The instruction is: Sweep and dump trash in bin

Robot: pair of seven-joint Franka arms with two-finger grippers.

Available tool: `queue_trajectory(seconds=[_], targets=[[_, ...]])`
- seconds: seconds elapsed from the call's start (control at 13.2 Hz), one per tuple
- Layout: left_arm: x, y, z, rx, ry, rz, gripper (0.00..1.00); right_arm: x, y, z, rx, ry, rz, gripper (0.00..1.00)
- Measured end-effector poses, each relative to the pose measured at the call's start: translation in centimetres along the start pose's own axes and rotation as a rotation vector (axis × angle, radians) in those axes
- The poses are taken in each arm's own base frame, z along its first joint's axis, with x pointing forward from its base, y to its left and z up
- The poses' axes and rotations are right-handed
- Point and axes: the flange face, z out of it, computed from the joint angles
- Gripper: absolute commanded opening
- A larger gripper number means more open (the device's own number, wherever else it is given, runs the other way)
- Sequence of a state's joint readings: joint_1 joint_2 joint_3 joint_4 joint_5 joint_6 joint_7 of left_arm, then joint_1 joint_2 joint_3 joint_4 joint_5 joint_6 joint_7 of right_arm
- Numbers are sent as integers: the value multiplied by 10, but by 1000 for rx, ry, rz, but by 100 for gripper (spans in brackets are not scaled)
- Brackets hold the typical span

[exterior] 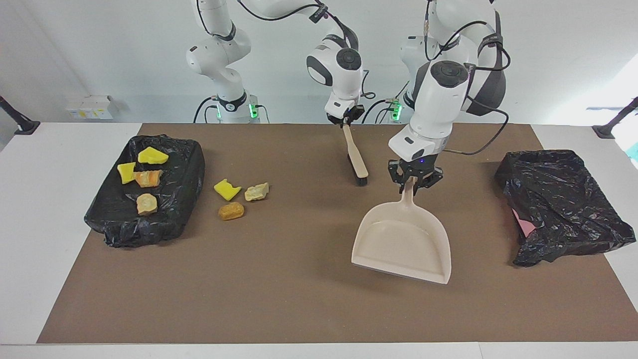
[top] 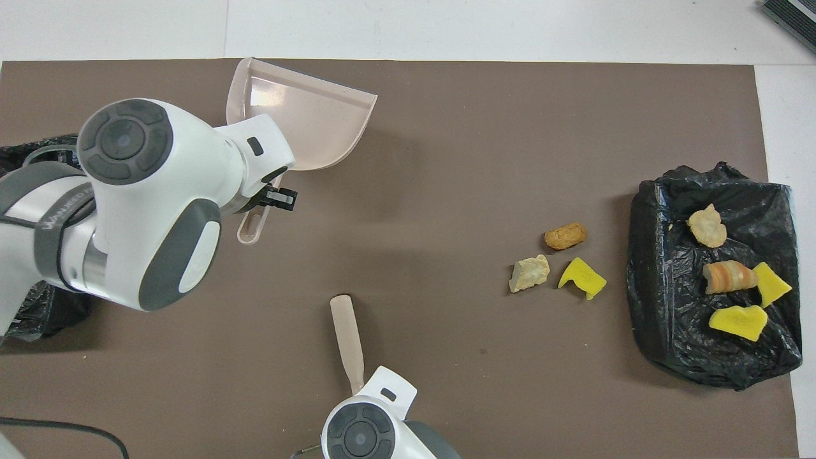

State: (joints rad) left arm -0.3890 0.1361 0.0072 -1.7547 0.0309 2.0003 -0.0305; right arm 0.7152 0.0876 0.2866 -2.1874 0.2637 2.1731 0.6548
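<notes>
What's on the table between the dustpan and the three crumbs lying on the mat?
Nothing: only bare brown mat lies between the dustpan and the three crumbs, clearest from overhead.

We count: trash lumps [exterior: 229, 189] 7, 3 on mat, 4 on a bag | black bags [exterior: 149, 194] 2 | dustpan [exterior: 403, 244] 1 | brush [exterior: 355, 162] 1 | grippers [exterior: 414, 185] 2

In the overhead view we lose the brush [top: 347, 341] handle and the right gripper under the right arm's wrist. The left arm's wrist covers part of the dustpan [top: 306, 108] handle and much of the bin bag [top: 25, 153] at that end. A pink thing [exterior: 524, 224] under that bag stays unidentifiable.
</notes>
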Motion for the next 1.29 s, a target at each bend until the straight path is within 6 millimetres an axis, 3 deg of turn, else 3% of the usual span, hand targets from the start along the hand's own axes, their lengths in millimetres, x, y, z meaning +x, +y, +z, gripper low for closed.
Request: queue_trajectory(seconds=[0.23, 0.46, 0.68, 0.99, 1.14, 1.29], targets=[[-11, -26, -9, 2, -48, 123, 0, -6, -3, -12, 8, 18, -8, 0], [-18, -43, -9, -8, -94, 266, 0, -13, 21, -57, -9, 12, 23, 0], [-25, -62, -6, -25, -136, 407, 0, -29, 70, -105, -69, 6, 82, 0], [-39, -92, 1, -61, -172, 643, 0, -49, 135, -138, -211, 9, 206, 0], [-48, -95, 6, -82, -184, 770, 0, -27, 184, -149, -217, 10, 292, 0], [-53, -92, 15, -103, -197, 875, 0, 2, 248, -150, -234, -17, 318, 0]])
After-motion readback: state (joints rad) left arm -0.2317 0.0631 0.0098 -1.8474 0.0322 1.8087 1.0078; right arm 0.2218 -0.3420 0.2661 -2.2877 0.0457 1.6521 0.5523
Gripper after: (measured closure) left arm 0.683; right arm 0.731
